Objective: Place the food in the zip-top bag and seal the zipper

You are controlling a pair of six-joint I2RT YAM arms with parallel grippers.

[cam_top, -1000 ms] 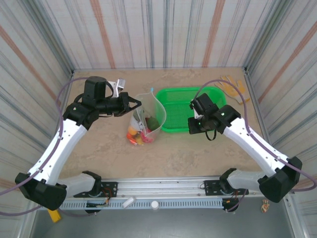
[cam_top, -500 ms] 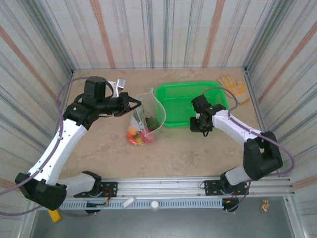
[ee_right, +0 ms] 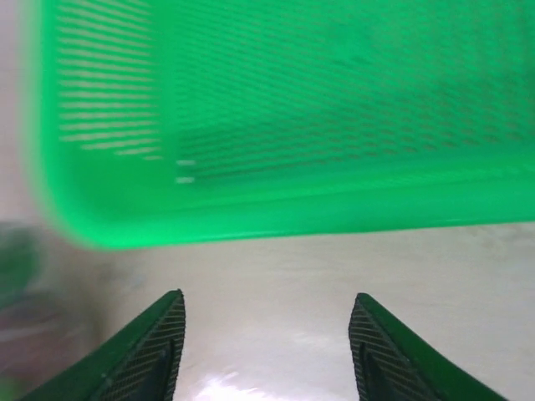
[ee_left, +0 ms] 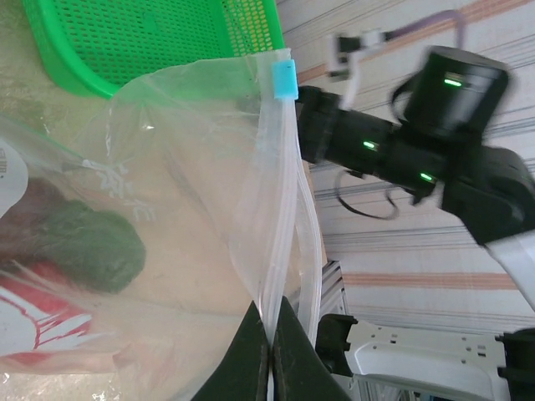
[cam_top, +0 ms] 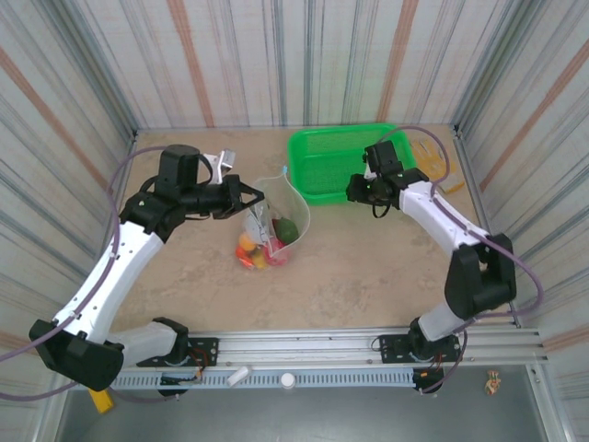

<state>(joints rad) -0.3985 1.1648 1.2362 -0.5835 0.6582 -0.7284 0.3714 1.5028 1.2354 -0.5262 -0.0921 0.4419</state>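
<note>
— On the desk [cam_top: 368, 276], near the middle, where exactly is the zip-top bag [cam_top: 273, 221]?
— Just left of the green basket [cam_top: 324, 173], which sits toward the far side. The bag's bottom rests on the desk and its mouth is held up.
— And the food [cam_top: 256, 253]?
— Inside the bag, heaped at the bottom. There are red, orange and yellow pieces, with a dark green piece [ee_left: 90, 249] on the basket side (the left wrist view shows it pressed against the clear wall).
— What holds the bag up?
— The left claw [ee_left: 269, 322]. Its two fingers are squeezed together on the bag's mouth edge, with the zipper [ee_left: 280, 200] strip pinched between them. The light-blue end piece [ee_left: 285, 80] sits at the other end of that strip, toward the basket.
— Is the mouth sealed?
— No. From above, the rim makes a wide loop that gapes open.
— The right claw [ee_right: 267, 296]?
— Its fingers are spread wide with nothing between them. Its own view, rather blurred, shows bare desk under the fingers and the basket's near wall right ahead. From above it is at that near wall, well apart from the bag.
— Anything else on the desk?
— A yellow-tan glove [cam_top: 444, 166] in the far right corner, partly hidden behind the right arm.
</note>
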